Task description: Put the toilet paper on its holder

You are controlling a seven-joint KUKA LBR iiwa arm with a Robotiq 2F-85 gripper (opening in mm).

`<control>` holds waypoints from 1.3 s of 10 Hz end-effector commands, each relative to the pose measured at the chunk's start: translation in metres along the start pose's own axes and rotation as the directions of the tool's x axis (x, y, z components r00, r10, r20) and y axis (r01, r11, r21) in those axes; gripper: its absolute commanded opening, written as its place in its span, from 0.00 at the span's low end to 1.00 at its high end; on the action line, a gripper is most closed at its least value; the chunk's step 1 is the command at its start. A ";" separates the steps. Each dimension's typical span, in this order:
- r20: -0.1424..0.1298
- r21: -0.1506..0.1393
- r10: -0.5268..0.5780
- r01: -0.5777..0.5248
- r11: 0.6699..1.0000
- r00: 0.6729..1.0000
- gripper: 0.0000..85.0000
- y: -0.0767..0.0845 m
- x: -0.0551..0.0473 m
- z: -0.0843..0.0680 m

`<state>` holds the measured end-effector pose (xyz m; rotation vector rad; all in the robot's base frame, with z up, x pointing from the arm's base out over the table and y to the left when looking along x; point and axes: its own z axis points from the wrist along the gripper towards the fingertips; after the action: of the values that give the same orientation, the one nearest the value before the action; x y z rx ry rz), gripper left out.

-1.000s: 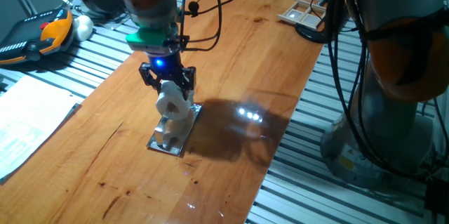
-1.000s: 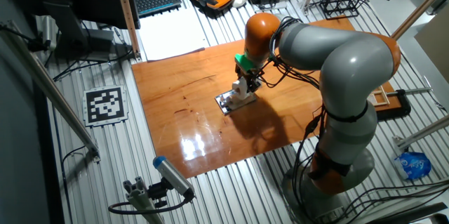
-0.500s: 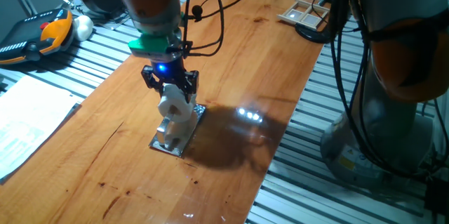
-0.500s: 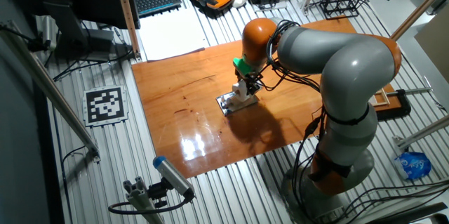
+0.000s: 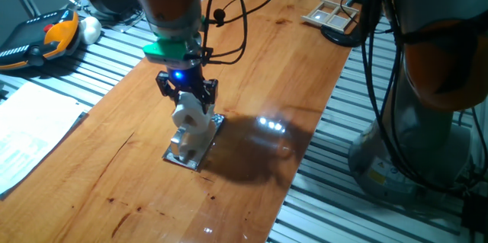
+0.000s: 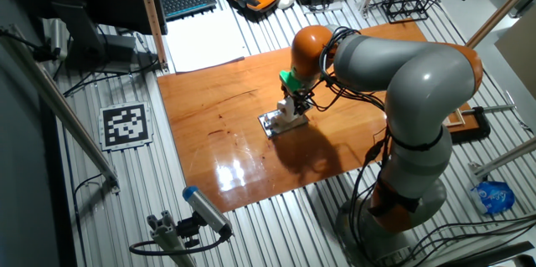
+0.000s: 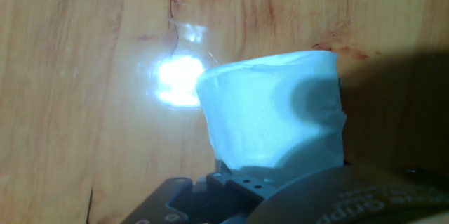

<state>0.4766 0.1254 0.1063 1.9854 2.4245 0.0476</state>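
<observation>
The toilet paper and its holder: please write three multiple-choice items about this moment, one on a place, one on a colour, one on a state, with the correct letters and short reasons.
1. Where is the holder?
A. flat on the wooden table, under the gripper
B. on the white papers at the side
C. inside the wooden compartment tray

2. What colour is the ring on the arm just above the gripper?
A. red
B. green
C. yellow

3. What is the state of the toilet paper?
A. lying free on the table, far from the arm
B. held by the gripper over the holder
C. resting in the tray

Key:
1 A: the shiny plate lies on the wood directly below the roll.
2 B: a green band sits over the black gripper.
3 B: the black fingers close on the white roll, which the hand view shows right at the gripper.
</observation>
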 end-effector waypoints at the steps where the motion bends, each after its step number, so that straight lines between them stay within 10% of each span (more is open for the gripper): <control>1: 0.002 0.000 0.003 -0.003 1.000 1.000 0.60 -0.001 0.001 0.000; 10: 0.052 0.029 -0.001 0.000 1.000 0.999 0.60 -0.008 0.005 0.001; 13: 0.021 0.080 -0.026 0.024 0.996 0.999 0.60 -0.008 0.005 0.001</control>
<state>0.4675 0.1290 0.1046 1.9698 2.4888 -0.0711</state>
